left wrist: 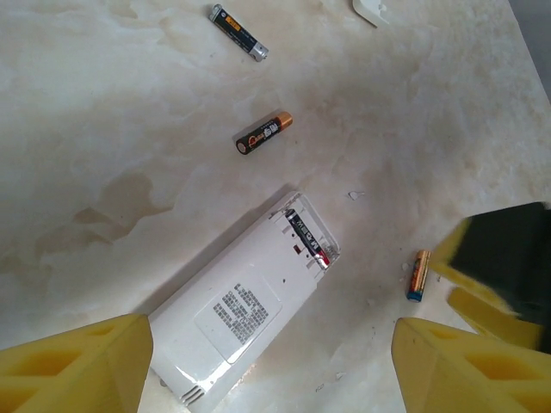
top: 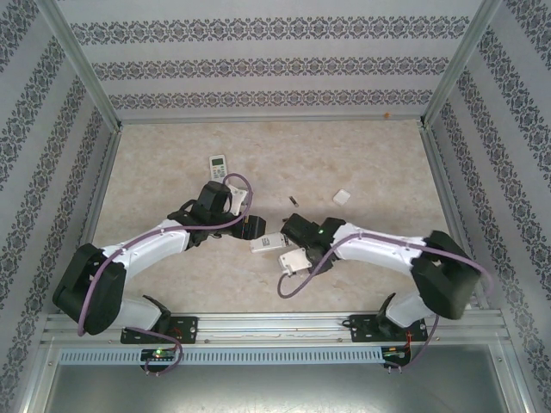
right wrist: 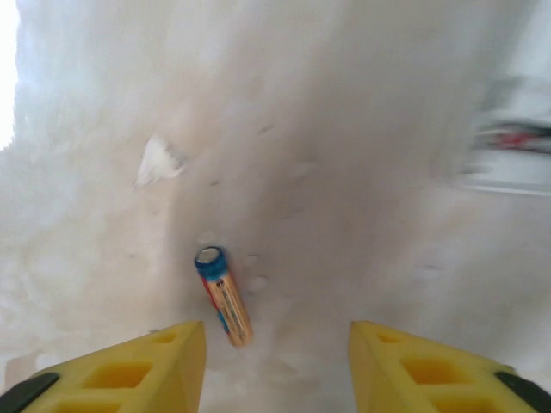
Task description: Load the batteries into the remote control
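Note:
The white remote control [left wrist: 232, 314] lies face down with its battery bay open, and one dark battery [left wrist: 308, 238] sits in the bay. My left gripper [left wrist: 271, 370] is open, with the remote's lower end between its yellow fingers [left wrist: 77, 366]. Three loose batteries lie on the table: a dark one [left wrist: 239, 31], a dark copper-tipped one [left wrist: 263, 133] and an orange one [left wrist: 417, 274]. My right gripper [right wrist: 277, 361] is open just over the orange, blue-ended battery [right wrist: 224, 295], which lies flat nearer its left finger. From above, both grippers [top: 250, 227] [top: 294, 231] flank the remote [top: 267, 243].
A second small white remote [top: 218, 165] lies at the back left. A white cover piece [top: 342, 196] rests right of centre, near a dark battery [top: 293, 200]. Patterned walls enclose the table [top: 172, 155] on three sides.

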`<act>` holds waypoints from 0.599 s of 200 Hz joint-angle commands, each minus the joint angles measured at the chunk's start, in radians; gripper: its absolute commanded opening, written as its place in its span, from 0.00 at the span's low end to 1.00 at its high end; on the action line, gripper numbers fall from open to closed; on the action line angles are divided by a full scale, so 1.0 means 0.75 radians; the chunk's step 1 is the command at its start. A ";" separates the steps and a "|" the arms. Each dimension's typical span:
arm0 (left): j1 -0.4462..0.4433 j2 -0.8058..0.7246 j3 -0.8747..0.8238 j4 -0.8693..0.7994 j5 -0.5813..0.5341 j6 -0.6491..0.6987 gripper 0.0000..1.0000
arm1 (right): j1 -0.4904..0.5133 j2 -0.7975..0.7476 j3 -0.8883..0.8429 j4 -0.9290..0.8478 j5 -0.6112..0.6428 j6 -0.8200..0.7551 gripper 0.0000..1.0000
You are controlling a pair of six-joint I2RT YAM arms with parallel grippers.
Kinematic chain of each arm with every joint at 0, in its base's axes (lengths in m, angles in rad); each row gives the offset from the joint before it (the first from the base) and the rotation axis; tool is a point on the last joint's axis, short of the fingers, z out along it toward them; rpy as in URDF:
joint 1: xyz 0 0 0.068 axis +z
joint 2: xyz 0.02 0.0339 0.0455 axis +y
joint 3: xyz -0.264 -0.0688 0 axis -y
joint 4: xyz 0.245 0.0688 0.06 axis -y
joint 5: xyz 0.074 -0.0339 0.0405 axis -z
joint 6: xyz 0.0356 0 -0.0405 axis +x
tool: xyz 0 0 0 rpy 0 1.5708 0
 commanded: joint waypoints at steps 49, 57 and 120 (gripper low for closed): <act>0.003 -0.049 -0.021 0.041 0.020 -0.040 0.74 | -0.143 -0.147 0.136 -0.129 -0.002 2.555 0.40; 0.004 -0.049 -0.020 0.033 0.022 -0.050 0.74 | -0.176 -0.110 0.133 -0.135 -0.042 2.623 0.40; 0.020 -0.092 -0.001 -0.104 0.053 0.002 0.74 | -0.184 0.010 -0.012 -0.016 -0.145 3.187 0.42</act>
